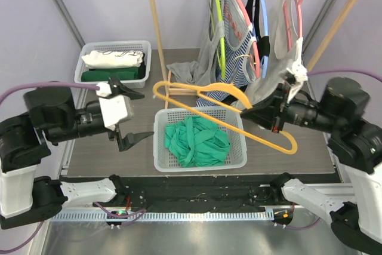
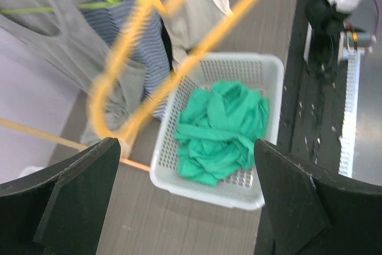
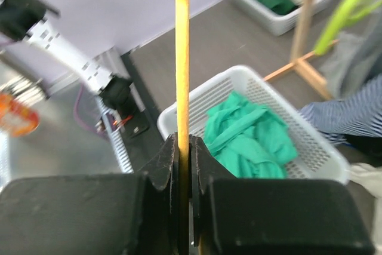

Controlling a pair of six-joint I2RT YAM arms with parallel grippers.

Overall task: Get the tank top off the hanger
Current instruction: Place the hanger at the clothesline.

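Spanning left–right — hanger (image 3: 182, 58), seemingly tilted

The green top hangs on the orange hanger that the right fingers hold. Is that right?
Not quite. The green top does not hang on the hanger; it lies bunched in the basket. The right fingers do hold the orange hanger, which is bare. The top view shows it.
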